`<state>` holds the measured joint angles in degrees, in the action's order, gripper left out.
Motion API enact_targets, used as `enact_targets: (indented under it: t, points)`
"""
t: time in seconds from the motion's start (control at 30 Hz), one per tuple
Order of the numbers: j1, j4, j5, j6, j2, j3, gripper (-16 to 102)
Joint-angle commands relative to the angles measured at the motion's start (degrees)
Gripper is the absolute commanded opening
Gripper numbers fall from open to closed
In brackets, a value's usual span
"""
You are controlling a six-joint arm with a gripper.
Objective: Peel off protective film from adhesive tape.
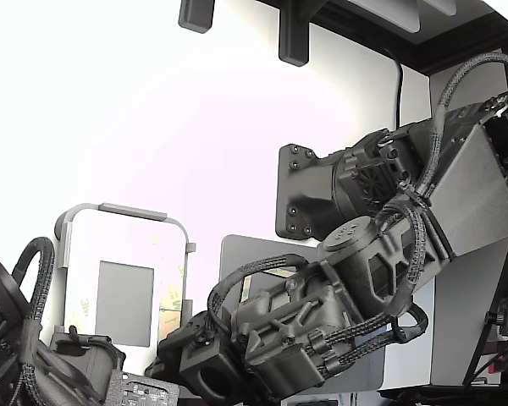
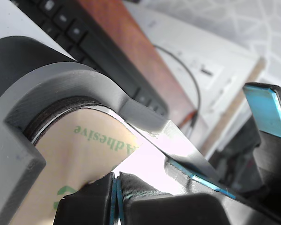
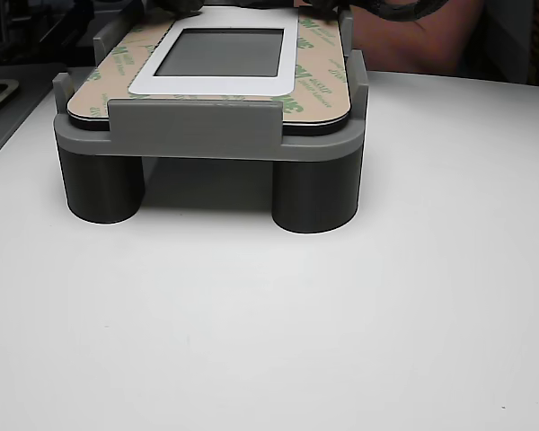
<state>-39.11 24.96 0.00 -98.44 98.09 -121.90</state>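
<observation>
The protective film (image 3: pixel 319 94) is a tan band with green print, lying flat on top of a grey fixture (image 3: pixel 198 144). Inside it sits a white border around a dark grey rectangle. The wrist view is close on one rounded corner of the fixture (image 2: pixel 70 79), where the film (image 2: pixel 79 150) reads "Adhesive". My gripper (image 2: pixel 116 197) is shut, its blue pads pressed together, right at the film's inner edge. I cannot tell whether film is pinched between the pads.
A separate dark finger with a blue pad (image 2: pixel 267 110) stands off to one side in the wrist view. A keyboard (image 2: pixel 98 42) and a red-brown surface lie behind. The big arm (image 1: pixel 322 313) and a second arm (image 1: pixel 68 364) crowd the fixture (image 1: pixel 123 210).
</observation>
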Motion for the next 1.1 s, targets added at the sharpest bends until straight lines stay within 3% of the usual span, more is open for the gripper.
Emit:
enact_targets:
  t: [0.0, 1.07]
  points:
    - [0.97, -0.53, -0.09, -0.18, 1.41, 0.79, -10]
    - [1.32, 2.29, 0.09, -0.79, 2.37, 2.02, -10]
